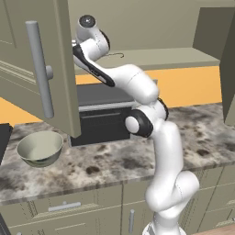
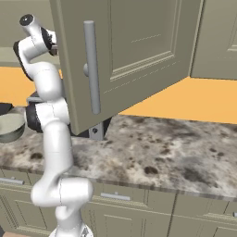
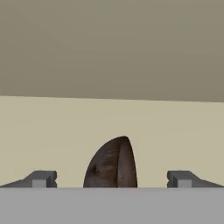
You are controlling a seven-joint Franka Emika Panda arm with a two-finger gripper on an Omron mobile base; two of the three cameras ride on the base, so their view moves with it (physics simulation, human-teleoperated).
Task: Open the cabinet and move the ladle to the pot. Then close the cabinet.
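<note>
Reaching into the open grey-beige two-door wall cabinet (image 1: pixel 55 82), jaws spread wide; dark brown rounded ladle end (image 3: pixel 111 164) lies on the pale cabinet shelf (image 3: pixel 52 135), centred between both fingertips (image 3: pixel 41 178). No writing legible.

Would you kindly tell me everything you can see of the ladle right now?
The ladle shows in the hand view as a dark brown, rounded, matte form tapering to a point, lying on the pale cabinet shelf. It sits between the open jaws, which do not touch it. A thin curved hook, likely its handle end, shows in the left base view.
</note>
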